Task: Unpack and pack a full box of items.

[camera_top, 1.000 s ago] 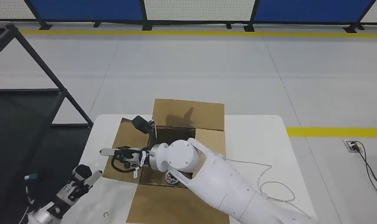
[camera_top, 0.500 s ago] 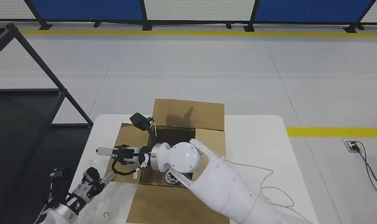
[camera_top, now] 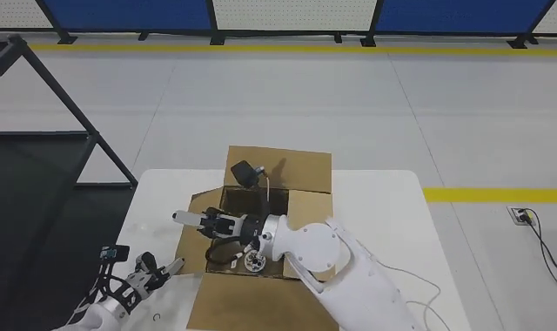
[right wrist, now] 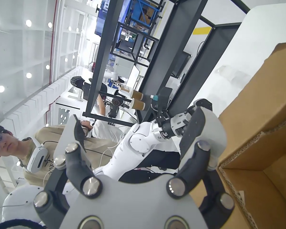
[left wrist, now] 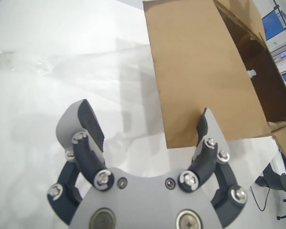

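Standing mouth-up mid-table, the brown cardboard box (camera_top: 278,167) has its four flaps spread outward on the white table (camera_top: 383,200). A white round item (camera_top: 254,261) lies inside. The right gripper (camera_top: 187,218) hangs over the flap on the robot's left, and the left gripper (camera_top: 161,266) hovers at the near left corner.

From the left wrist, the left gripper (left wrist: 145,110) is spread wide with nothing in it, one fingertip overlapping a plain flap's corner.

From the right wrist, the right gripper (right wrist: 138,117) gapes empty beside the box wall, with a black rack (right wrist: 157,48) beyond.

Top view looks down, wrist views close, sharing the box (camera_top: 278,167)
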### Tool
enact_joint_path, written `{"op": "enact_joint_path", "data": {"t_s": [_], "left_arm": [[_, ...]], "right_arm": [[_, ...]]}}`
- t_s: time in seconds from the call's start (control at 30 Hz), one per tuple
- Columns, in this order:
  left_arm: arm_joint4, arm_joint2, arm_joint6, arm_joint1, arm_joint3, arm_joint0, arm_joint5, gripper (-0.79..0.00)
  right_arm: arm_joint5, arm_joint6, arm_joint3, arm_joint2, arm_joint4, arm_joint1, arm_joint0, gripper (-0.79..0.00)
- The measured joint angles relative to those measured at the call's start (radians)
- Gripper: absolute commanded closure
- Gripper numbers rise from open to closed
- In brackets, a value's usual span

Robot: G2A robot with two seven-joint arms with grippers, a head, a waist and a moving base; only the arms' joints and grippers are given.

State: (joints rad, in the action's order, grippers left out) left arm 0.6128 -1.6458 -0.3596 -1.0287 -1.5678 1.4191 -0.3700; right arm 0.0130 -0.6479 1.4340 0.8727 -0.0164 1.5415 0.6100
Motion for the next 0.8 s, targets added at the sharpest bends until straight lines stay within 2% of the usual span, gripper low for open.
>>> {"op": "enact_joint_path", "data": {"t_s": [0.2, 0.47, 0.8], "left_arm": [[0.018, 0.020, -0.007, -0.001, 0.003, -0.001, -0.013, -0.785], [0.040, 0.046, 0.002, -0.004, -0.004, 0.004, -0.013, -0.785], [-0.001, -0.016, 0.059, -0.002, -0.045, 0.025, -0.007, -0.785]], "right_arm": [[0.013, -0.022, 0.080, 0.059, 0.031, -0.021, 0.068, -0.785], [0.026, -0.043, 0.103, 0.077, 0.038, -0.027, 0.087, -0.785], [0.025, -0.058, 0.095, 0.083, 0.039, -0.029, 0.085, -0.785]]}}
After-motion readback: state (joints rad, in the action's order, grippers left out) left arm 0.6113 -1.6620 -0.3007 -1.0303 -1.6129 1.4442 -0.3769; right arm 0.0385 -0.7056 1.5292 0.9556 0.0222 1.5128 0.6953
